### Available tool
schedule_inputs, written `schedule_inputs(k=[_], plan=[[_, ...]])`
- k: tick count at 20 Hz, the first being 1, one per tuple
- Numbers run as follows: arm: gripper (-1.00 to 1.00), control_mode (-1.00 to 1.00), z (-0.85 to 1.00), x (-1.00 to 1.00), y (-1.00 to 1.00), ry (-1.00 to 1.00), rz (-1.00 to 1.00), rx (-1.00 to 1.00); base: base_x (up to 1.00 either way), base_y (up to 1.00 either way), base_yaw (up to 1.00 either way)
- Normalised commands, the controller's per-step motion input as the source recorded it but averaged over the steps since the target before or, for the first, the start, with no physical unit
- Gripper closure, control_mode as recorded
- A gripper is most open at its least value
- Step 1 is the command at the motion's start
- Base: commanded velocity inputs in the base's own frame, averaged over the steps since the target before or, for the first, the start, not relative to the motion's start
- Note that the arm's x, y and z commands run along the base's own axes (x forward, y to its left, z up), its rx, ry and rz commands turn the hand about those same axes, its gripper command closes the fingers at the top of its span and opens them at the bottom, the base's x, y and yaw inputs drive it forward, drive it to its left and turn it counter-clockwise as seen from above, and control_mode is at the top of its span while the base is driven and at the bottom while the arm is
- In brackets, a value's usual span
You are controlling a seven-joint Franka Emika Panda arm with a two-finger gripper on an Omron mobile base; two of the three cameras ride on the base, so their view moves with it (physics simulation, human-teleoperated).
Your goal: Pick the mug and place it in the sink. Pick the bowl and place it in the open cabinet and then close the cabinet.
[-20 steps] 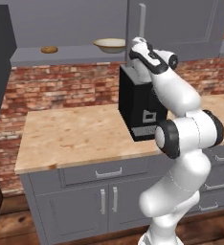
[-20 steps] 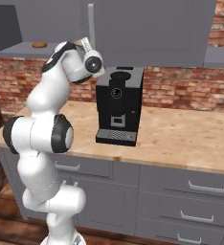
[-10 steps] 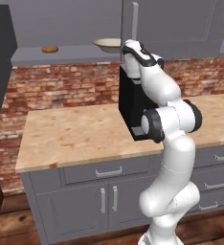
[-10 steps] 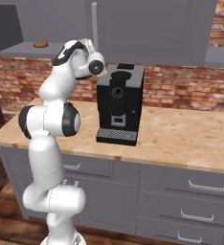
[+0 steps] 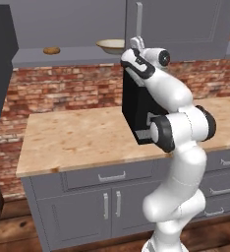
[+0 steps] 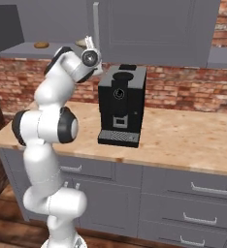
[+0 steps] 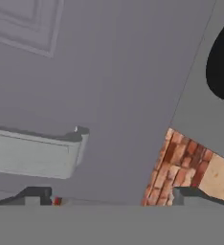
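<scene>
On the open shelf of the cabinet (image 5: 63, 56), a small brown round lump (image 5: 51, 50) lay toward the left end. Further right along the same shelf sat the bowl (image 5: 111, 46), cream with a tan rim, close to the shelf's right end and just left of the cabinet door (image 5: 178, 24) with its vertical silver handle (image 5: 139, 17). The gripper (image 5: 135, 43) was raised to shelf height, just to the right of the bowl and in front of the handle; its fingers stood wide apart and held nothing. In the hand view the two dark fingertips (image 7: 35, 194) were spread to either side at the bottom, against the grey door panel with the handle bar beside them. Below, a black coffee machine (image 6: 121, 104) stood on the wooden counter (image 5: 77, 140), toward its back edge against the brick wall, partly hidden by the arm in the left base view.
</scene>
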Motion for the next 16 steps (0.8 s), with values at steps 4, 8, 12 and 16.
schedule_inputs(k=[4, 8, 12, 16], plan=[[-1.00, -1.00, 0.58, -1.00, -0.09, 0.00, 0.00, 0.08, 0.00, 0.00, 0.00], [-1.00, -1.00, 0.22, -1.00, -0.03, 0.00, 0.01, 0.04, 0.00, 0.00, 0.00], [-1.00, -1.00, 0.00, -1.00, -0.26, -0.06, 0.06, 0.03, 0.00, 0.00, 0.00], [-1.00, -1.00, 0.00, -1.00, -0.60, -0.09, 0.06, 0.07, 0.00, 0.00, 0.00]])
